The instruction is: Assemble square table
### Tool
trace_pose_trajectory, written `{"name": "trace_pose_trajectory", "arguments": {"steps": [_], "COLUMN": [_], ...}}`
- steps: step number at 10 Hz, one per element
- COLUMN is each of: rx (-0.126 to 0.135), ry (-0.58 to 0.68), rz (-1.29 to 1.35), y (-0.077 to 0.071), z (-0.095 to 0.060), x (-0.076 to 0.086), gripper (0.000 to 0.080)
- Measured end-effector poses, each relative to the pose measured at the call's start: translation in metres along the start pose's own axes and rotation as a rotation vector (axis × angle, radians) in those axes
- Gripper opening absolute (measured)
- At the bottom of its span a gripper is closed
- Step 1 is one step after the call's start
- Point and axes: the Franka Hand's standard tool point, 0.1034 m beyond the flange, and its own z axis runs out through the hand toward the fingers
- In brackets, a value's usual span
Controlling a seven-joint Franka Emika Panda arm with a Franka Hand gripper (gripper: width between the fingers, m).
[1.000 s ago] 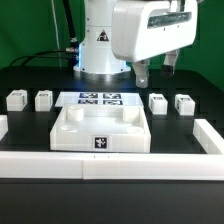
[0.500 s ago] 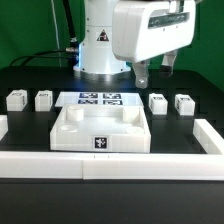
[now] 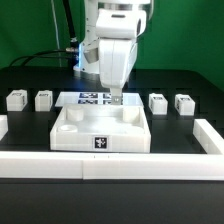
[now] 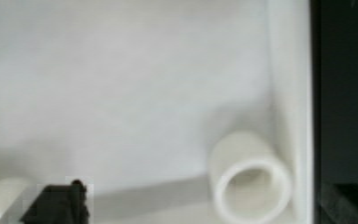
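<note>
Your square tabletop (image 3: 100,128) sits mid-table, its front rim close behind the border wall (image 3: 110,163). The gripper (image 3: 115,100) hangs over the far rim with its fingers spread wide and nothing between them (a corner socket (image 4: 256,182) shows beneath). Two legs (image 3: 43,99) stand clear on the exterior view's left, and two more legs (image 3: 157,101) on its right.

The white arm (image 3: 118,45) reaches forward and bends so that its end points straight down. The gripper (image 3: 114,99) hangs at the very bottom of the arm, tips facing down. Its two dark fingers (image 4: 55,203) are spread wide apart, one on each side of the gripper. The fingers look straight and even with each other.
</note>
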Motion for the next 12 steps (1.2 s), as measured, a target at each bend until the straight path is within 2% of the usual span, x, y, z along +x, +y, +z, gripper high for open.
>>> {"name": "trace_pose_trajectory", "arguments": {"steps": [1, 3, 5, 7, 8, 9, 10, 11, 12], "rx": [0.016, 0.039, 0.045, 0.045, 0.045, 0.045, 0.045, 0.045, 0.044], "ry": [0.002, 0.002, 0.005, 0.005, 0.005, 0.005, 0.005, 0.005, 0.004], "rz": [-0.079, -0.092, -0.087, -0.087, -0.087, -0.087, -0.087, -0.087, -0.086], "y": [-0.01, -0.018, -0.021, -0.021, -0.021, -0.021, -0.021, -0.021, -0.02], "z": [0.012, 0.024, 0.032, 0.032, 0.032, 0.032, 0.032, 0.032, 0.032], "x": [-0.006, -0.009, -0.01, -0.01, -0.01, -0.01, -0.01, -0.01, -0.01], "gripper": [0.065, 0.065, 0.065, 0.0638, 0.0468, 0.0468, 0.0285, 0.0149, 0.0149]}}
